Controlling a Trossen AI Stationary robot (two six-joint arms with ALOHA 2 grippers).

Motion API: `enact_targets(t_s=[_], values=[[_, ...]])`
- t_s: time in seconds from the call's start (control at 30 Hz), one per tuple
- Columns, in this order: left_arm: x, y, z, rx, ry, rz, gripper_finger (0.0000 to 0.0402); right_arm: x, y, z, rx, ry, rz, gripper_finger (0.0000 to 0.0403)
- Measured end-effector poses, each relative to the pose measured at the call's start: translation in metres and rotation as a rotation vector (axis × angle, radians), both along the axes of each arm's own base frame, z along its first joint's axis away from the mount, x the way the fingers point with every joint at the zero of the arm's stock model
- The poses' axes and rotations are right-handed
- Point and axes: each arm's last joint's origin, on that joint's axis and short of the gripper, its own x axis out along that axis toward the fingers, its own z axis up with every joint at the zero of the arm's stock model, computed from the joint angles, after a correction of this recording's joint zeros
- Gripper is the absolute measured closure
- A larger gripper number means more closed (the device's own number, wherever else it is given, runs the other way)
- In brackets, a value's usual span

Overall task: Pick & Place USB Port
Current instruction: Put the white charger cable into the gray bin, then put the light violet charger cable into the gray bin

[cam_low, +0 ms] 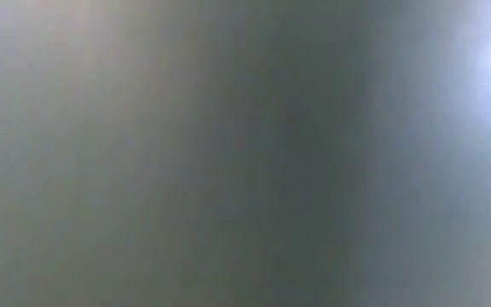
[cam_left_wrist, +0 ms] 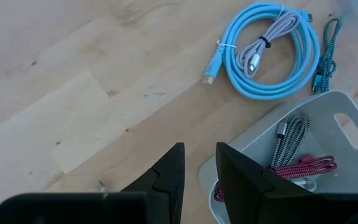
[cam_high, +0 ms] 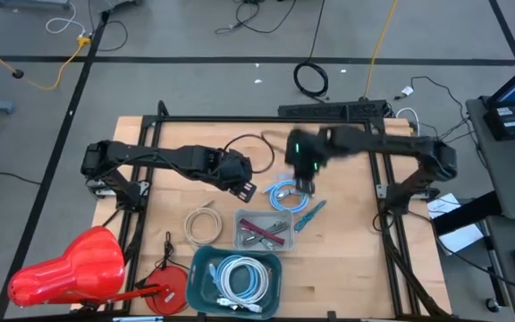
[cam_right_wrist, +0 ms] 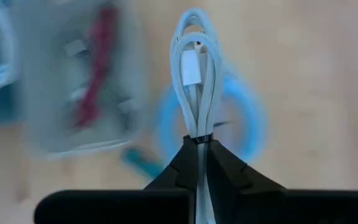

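My right gripper [cam_right_wrist: 199, 142] is shut on a folded white cable bundle [cam_right_wrist: 194, 93] with a white plug [cam_right_wrist: 191, 66], high above the table. In the high view it [cam_high: 304, 183] hovers over a light blue coiled cable [cam_high: 284, 195] that lies flat on the wood. My left gripper [cam_left_wrist: 199, 149] stands open above bare wood beside a grey tray [cam_left_wrist: 347, 155], with nothing between its fingers; the high view shows it [cam_high: 247, 189] left of the blue coil. The low view shows only grey blur. My right gripper pinches the white bundle between its two fingers, where the strands are gathered together [cam_right_wrist: 199, 134]. The looped strands and the plug stick out beyond the fingertips, along the line of the fingers. The fingers slant down from above. The bundle is lifted clear of the table.
The grey tray [cam_high: 281, 241] holds red and striped cables. A teal bin [cam_high: 202, 268] with white cables stands at the near edge. A teal cable [cam_high: 309, 213], a white coil [cam_high: 202, 224], a red object [cam_high: 70, 268] and a red disc [cam_high: 170, 291] lie around.
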Motion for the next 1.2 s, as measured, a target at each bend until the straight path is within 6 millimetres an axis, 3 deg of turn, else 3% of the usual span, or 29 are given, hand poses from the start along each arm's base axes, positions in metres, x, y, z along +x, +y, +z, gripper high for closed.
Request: enact_targets(t_s=[0.17,0.3,0.5,0.63,0.73,1.03,1.2], values=[[-0.01,-0.002,0.014,0.013,-0.035,-0.01,0.0309,0.022,0.077,-0.002,0.032,-0.096,0.069,0.0397],[-0.026,0.0,0.03,0.036,-0.053,0.017,0.0309,0.048,0.109,-0.027,0.084,-0.111,0.108,0.0397],[-0.059,0.0,0.053,0.055,-0.063,0.056,0.0309,0.069,0.12,-0.07,0.108,-0.017,0.115,0.0397],[-0.069,-0.002,0.058,0.083,-0.047,0.041,0.0309,0.072,0.122,-0.084,0.051,0.019,0.126,0.0397],[-0.074,-0.004,0.057,0.089,0.018,-0.022,0.0309,0.075,0.12,-0.086,0.046,0.011,0.131,0.0381],[-0.094,0.002,0.05,0.143,0.282,-0.156,0.0309,0.075,0.121,-0.087,0.056,0.02,0.12,0.0261],[-0.098,0.005,0.054,0.338,0.425,-0.211,0.0309,0.072,0.121,-0.078,0.085,0.002,0.122,0.0222]])
